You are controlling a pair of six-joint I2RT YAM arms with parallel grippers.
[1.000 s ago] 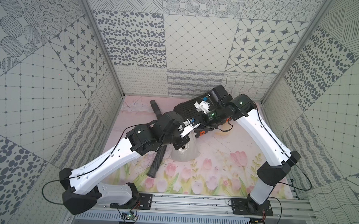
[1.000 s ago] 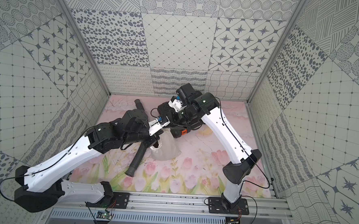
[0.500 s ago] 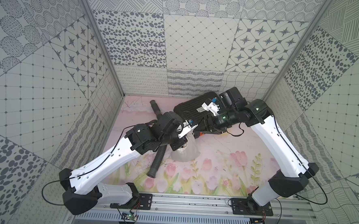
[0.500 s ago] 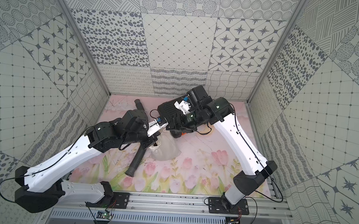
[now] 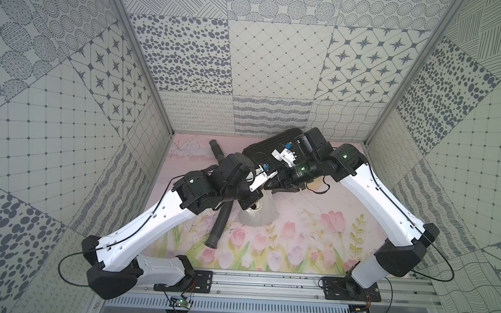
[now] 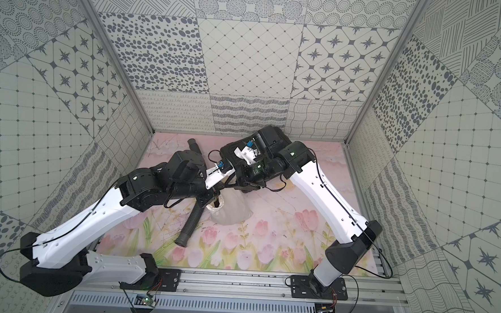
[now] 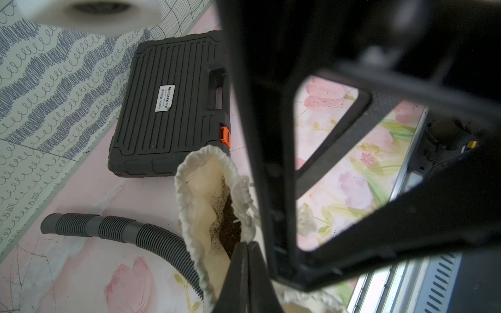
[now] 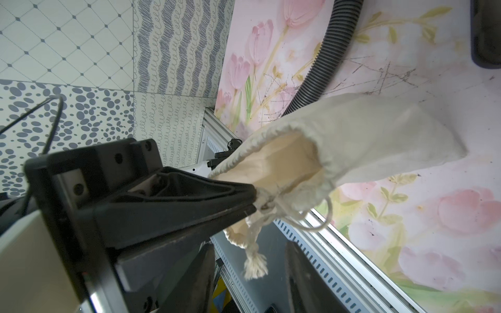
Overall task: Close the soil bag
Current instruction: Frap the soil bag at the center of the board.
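The soil bag [image 5: 262,219] [image 6: 234,212], an off-white cloth sack, lies on the floral mat with its mouth raised and agape; dark soil [image 7: 229,219] shows inside. My left gripper [image 7: 247,245] [image 5: 254,206] is shut on the gathered rim of the soil bag [image 7: 200,195], beside where the pale cord [image 8: 309,225] comes out. My right gripper [image 8: 250,252] [image 5: 274,188] is open right next to the left one. The cord's frayed knotted end [image 8: 254,264] hangs loose between its fingers [image 8: 294,260], touching neither.
A black ribbed case [image 5: 273,148] [image 7: 168,108] with an orange latch lies behind the bag. A grey corrugated hose [image 5: 219,226] [image 7: 151,238] runs along the bag's left side. The metal rail [image 5: 266,281] borders the mat's front; patterned walls close in the other sides.
My right wrist swung right, then came back toward the bag's mouth, its jaws a little narrower. The left gripper stayed shut on the rim.
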